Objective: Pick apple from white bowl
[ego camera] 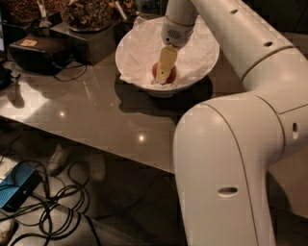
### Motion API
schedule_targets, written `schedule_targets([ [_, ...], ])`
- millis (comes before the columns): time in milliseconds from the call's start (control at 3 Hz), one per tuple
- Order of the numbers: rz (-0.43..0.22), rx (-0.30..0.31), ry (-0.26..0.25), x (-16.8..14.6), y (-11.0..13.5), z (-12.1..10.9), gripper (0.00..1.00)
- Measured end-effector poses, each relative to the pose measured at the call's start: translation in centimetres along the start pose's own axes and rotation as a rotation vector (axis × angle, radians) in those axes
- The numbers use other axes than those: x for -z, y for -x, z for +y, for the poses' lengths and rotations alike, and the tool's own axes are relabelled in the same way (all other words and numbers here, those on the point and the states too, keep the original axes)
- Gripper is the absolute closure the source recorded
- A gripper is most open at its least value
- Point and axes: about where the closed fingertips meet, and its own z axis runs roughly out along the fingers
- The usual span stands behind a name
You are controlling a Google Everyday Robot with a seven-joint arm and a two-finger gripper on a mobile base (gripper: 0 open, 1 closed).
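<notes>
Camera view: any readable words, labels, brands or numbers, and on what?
No legible text anywhere.
Small tan label on the black case: too blurred to read.
Gripper, down in the wide white paper-lined bowl at the small red-orange apple: no markings.

Apples: one, the apple (155,72), upper middle of the frame.
White bowls: one, the white bowl (192,77), holding that apple.
Grippers: one, the gripper (162,80), inside the bowl, down at the apple.
Robot arms: one, the white arm (231,158), filling the right side.
Tables: one, the grey table (96,108).
Snack jars: two plain along the top left edge, jar (86,14) the nearer; perhaps a third, cut by the frame.
Dark cases: one, the dark case (41,50), upper left.
Blue devices: one, the blue device (17,185), lower left on the floor.
Cables: a tangle (53,206); the number cannot be told.
</notes>
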Motion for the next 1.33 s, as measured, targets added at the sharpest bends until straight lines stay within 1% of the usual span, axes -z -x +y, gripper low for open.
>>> schedule_targets([
  [667, 0.009, -0.017, 0.037, -1.7, -0.9, 0.1, 0.14],
  [1000, 0.015, -0.004, 0.034, -2.1, -1.0, 0.3, 0.33],
  [1333, 0.015, -0.003, 0.034, -2.1, -1.0, 0.3, 0.56],
])
